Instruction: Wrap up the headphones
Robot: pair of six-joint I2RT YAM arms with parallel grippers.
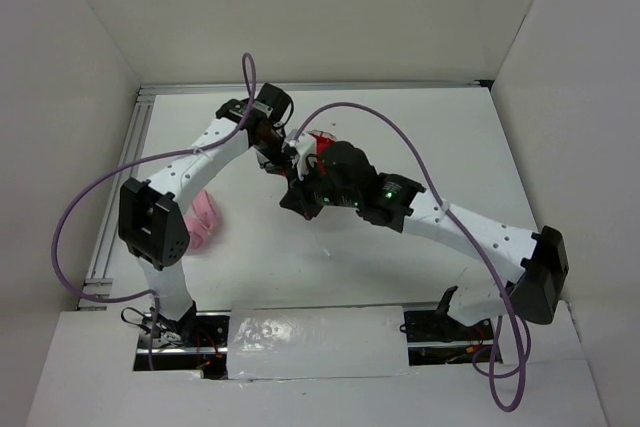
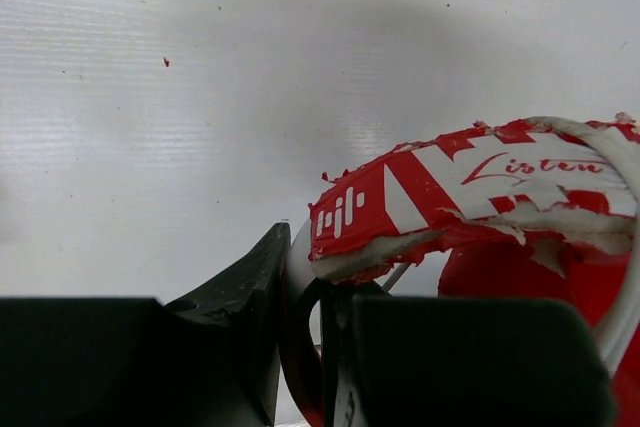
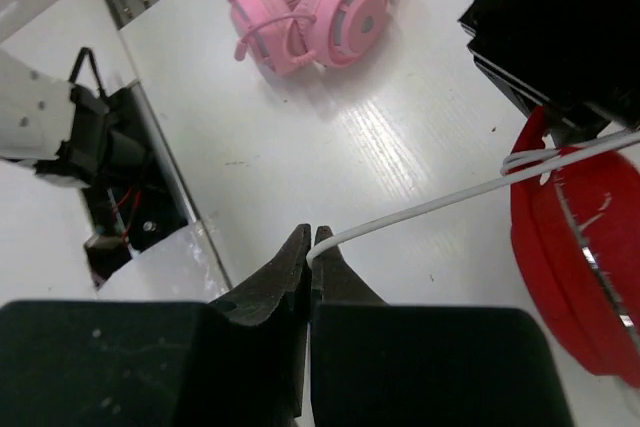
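Observation:
The red headphones (image 1: 318, 141) hang above mid-table, mostly hidden under both grippers. My left gripper (image 1: 289, 159) is shut on the worn red-and-white headband (image 2: 450, 187) near its end; in the left wrist view (image 2: 315, 317) the band passes between the jaws, with a red cup (image 2: 510, 267) behind it. The white cable (image 2: 625, 277) loops around the band. My right gripper (image 1: 300, 203) is shut on the thin white cable (image 3: 440, 202), pinched at the fingertips (image 3: 312, 245). The cable runs taut from there up to the red cup (image 3: 570, 247).
Pale pink headphones (image 1: 205, 219) lie left of centre, also in the right wrist view (image 3: 315, 7). An aluminium rail (image 1: 125, 187) runs along the table's left edge. Purple arm cables arch over the table. White walls close in three sides.

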